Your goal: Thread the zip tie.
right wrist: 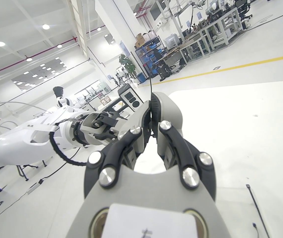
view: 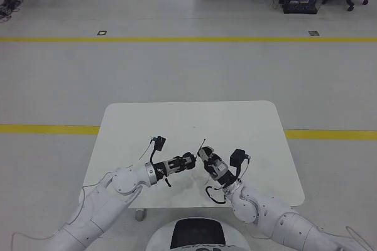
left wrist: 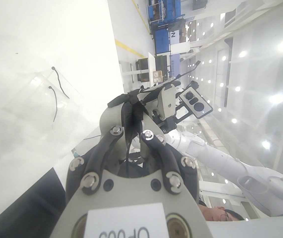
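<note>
A thin black zip tie (right wrist: 150, 85) stands upright out of my right gripper (right wrist: 151, 105), which is shut on it above the white table (view: 239, 125). From above, its free end (view: 203, 145) pokes up where the two grippers meet near the table's front middle. My left gripper (left wrist: 131, 105) is shut, tip to tip with the right gripper (view: 205, 154), and a thin black strand (left wrist: 129, 139) runs back from between its pads. The left gripper (view: 188, 159) sits just left of the right one. How the tie runs between the two grippers is hidden.
Two loose black zip ties (left wrist: 59, 82) (left wrist: 54, 105) lie on a clear sheet (left wrist: 39, 92) on the table, away from the grippers. One of them (right wrist: 255, 203) lies near the right arm. The table's far half is bare (view: 195, 119).
</note>
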### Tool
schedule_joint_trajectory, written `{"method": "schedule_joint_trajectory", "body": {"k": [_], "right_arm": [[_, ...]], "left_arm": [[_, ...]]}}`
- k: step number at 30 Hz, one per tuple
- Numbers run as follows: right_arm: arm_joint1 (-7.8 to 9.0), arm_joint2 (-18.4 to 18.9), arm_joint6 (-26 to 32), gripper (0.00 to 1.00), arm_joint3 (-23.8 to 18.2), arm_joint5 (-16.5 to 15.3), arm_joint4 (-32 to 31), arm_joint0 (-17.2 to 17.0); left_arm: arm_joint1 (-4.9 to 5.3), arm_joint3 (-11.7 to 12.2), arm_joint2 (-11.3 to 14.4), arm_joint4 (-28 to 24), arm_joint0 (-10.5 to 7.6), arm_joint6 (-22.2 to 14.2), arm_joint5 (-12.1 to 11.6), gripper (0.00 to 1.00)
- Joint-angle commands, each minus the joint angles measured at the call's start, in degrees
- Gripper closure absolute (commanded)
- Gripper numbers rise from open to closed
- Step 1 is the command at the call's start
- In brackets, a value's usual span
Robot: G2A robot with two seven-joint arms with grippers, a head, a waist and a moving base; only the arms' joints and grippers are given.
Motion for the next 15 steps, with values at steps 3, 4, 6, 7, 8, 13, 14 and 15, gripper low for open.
{"method": "schedule_joint_trajectory", "body": {"k": [3,4,6,7,8,13,14,15], "right_arm": [[0.10,-0.5,0.2,1.00,-0.4,0.0,0.1,0.3],[0.14,-0.6,0.2,1.00,-0.4,0.0,0.2,0.4],[0.23,-0.9,0.4,1.00,-0.4,0.0,0.4,0.6],[0.26,-1.0,0.6,1.00,-0.4,0.0,0.5,0.7],[0.29,-1.1,0.8,1.00,-0.3,0.0,0.7,0.8],[0.45,-1.8,0.9,1.00,-0.6,0.0,1.4,1.2],[0.48,-2.0,0.7,1.00,-0.7,0.0,1.5,1.3],[0.52,-2.2,0.5,1.00,-0.7,0.0,1.6,1.4]], "left_arm": [[-0.01,0.1,0.0,0.0,-0.05,0.0,0.0,1.00],[-0.02,0.1,0.0,-0.1,-0.07,0.0,0.0,1.00],[-0.03,0.2,0.0,-0.1,-0.12,0.1,0.0,1.00],[-0.04,0.2,0.0,-0.1,-0.13,0.1,0.0,1.00],[-0.05,0.3,0.0,-0.2,-0.15,0.1,0.0,1.00],[-0.11,0.4,0.1,-0.4,-0.25,0.2,-0.2,1.00],[-0.12,0.5,0.1,-0.4,-0.27,0.1,-0.2,1.00],[-0.12,0.5,0.1,-0.4,-0.30,0.1,-0.2,1.00]]}}
